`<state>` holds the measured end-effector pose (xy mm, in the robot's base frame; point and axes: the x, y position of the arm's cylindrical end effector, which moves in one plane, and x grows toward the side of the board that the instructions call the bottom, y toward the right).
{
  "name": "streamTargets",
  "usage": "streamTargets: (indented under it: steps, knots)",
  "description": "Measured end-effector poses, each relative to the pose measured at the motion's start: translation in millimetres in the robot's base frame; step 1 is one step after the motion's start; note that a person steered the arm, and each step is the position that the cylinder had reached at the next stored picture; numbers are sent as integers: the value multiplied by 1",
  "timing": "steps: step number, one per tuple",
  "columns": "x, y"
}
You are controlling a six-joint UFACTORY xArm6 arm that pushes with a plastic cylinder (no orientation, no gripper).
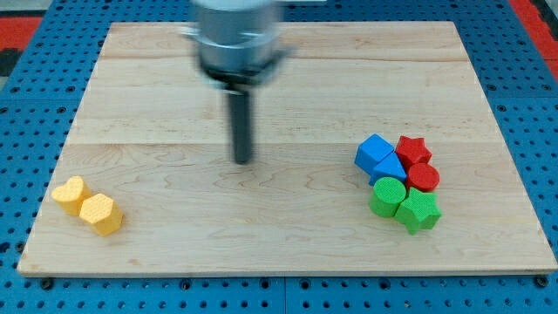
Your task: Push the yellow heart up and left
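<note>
The yellow heart (pixel 69 193) lies near the board's lower left corner. A yellow hexagon block (pixel 100 214) touches it on its lower right. My tip (pixel 242 160) stands near the middle of the board, far to the right of and a little above the yellow heart, touching no block. The rod hangs from the blurred grey arm end at the view's top.
A tight cluster sits at the view's right: two blue blocks (pixel 380 158), a red star (pixel 412 150), a red cylinder (pixel 424 178), a green cylinder (pixel 387 194) and a green star-like block (pixel 418 211). The wooden board (pixel 279 244) lies on a blue pegboard.
</note>
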<state>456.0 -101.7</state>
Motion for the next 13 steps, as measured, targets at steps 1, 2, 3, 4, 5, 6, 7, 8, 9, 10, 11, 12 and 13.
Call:
streamTargets:
  steps: [1,2,3,4,5,6,7,8,9,10,11,12,13]
  knots:
    - [-7,-127]
    - [36,-201]
    - [44,-203]
    - [63,-203]
    - [92,-203]
    - [102,-203]
    - [104,-203]
    - [104,-194]
    - [93,-158]
    - [85,-133]
    - [81,-108]
    - [51,-80]
    - [11,-122]
